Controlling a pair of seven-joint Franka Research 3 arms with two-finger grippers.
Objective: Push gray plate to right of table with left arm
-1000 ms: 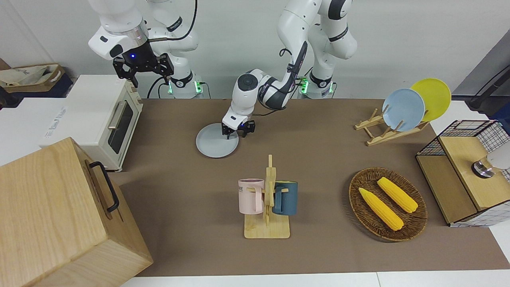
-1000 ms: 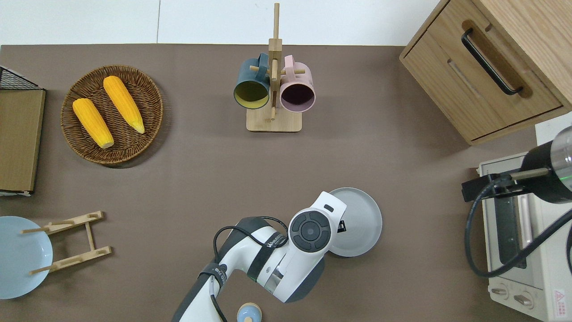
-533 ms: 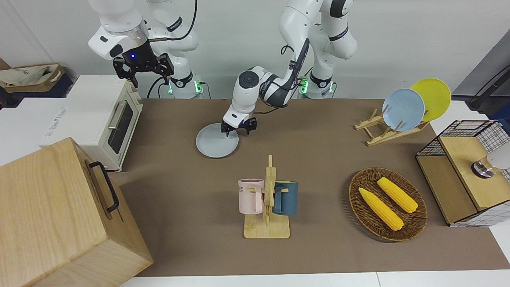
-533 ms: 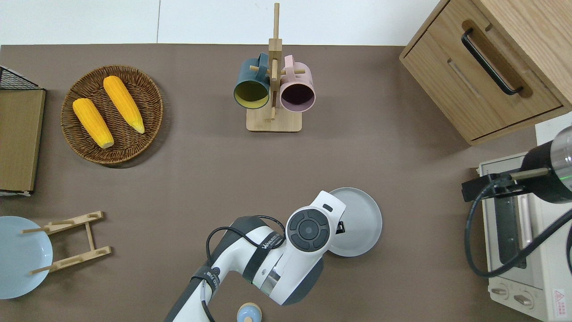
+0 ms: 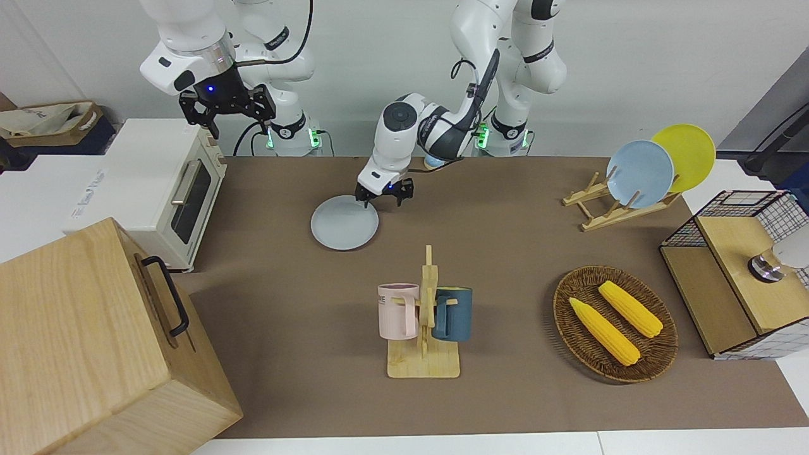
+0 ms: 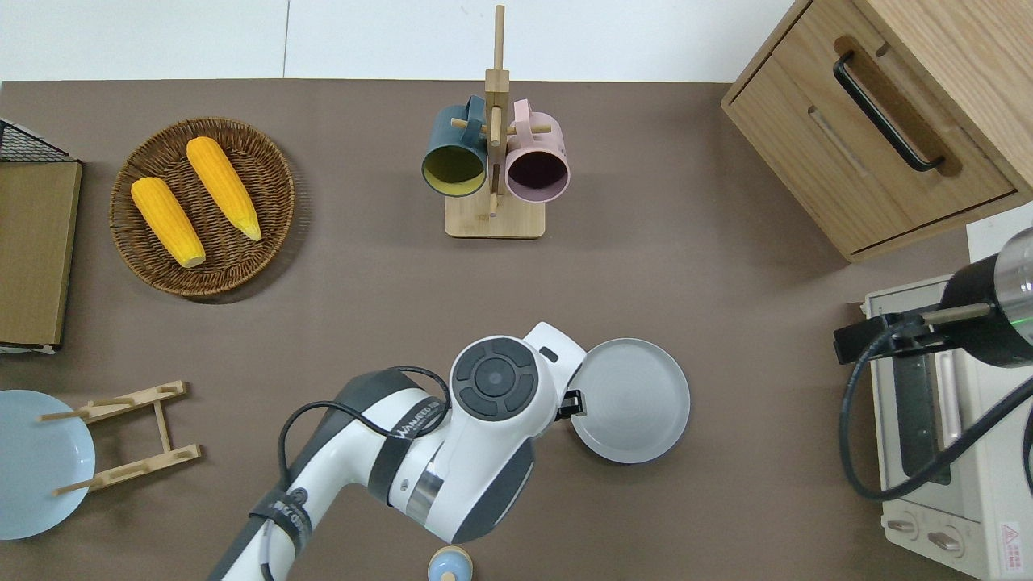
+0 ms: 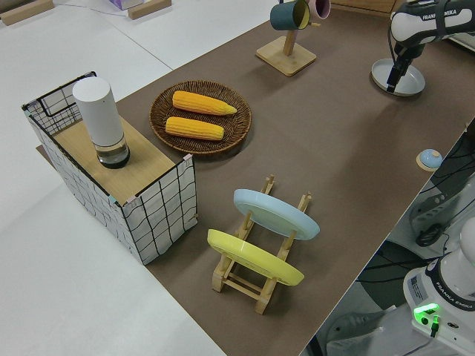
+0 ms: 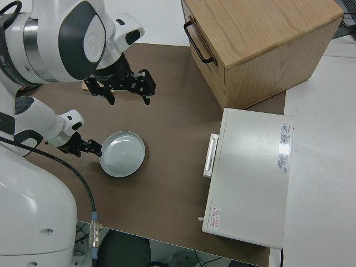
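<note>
Overhead view: left gripper (image 6: 570, 403), fingers apart, sits at the gray plate's (image 6: 633, 411) rim on the left arm's side, plate mid-table (image 6: 363, 323); lift fingertips and draw back, away from the toaster oven (image 6: 940, 420).

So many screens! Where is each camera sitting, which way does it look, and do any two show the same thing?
Front view: across the table, facing both arms; left gripper at the gray plate, right arm parked.
Overhead view: looks straight down; left arm enters from the bottom.
Left side view: raised at the left arm's end, looking along the table.
Right side view: above the right arm; shows the right gripper.
All four share the gray plate.
</note>
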